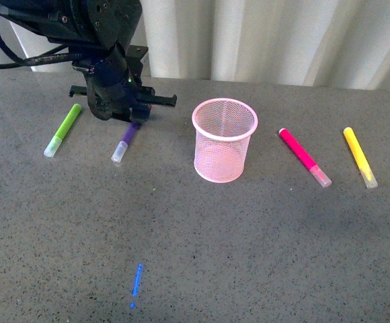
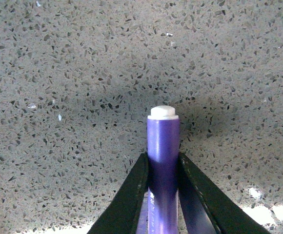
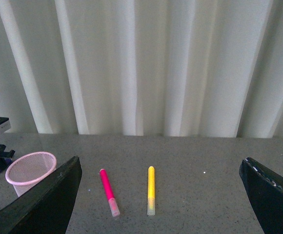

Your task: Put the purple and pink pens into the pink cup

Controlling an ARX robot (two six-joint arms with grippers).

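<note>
A short blue streak [image 1: 136, 279] marks the speckled grey tabletop [image 1: 262, 256] closest to the front camera. Beyond it the pink cup [image 1: 218, 158] stands upright and empty near the middle.

To the cup's left the purple pen [image 1: 126, 142] lies on the table with its clear cap toward the camera. The left gripper [image 1: 129, 116] is down over its far end. In the left wrist view the two black fingers [image 2: 131, 195] press against both sides of the purple barrel with no gap showing, so the gripper looks clamped on the pen. The pen's white end plug pokes out past the fingertips. It does not appear lifted yet. A lime-green marker [image 1: 63, 129] lies further left, well apart.

The pink pen [image 1: 304, 157] lies to the cup's right, with a yellow marker [image 1: 359, 156] just beyond it. The right gripper [image 3: 161, 165] is outside the front view. Its own camera shows its fingers spread wide and holding nothing, raised above the table and facing those two pens.

Both pens look light and rigid, with smooth round plastic barrels that could roll or twist in a pinch. A grip across the coloured barrel, away from the clear cap, seems safest, since the cap might pull off. Held near one end, the purple pen may droop. The mesh cup also looks light, so a pen knocking its rim could tip it.
</note>
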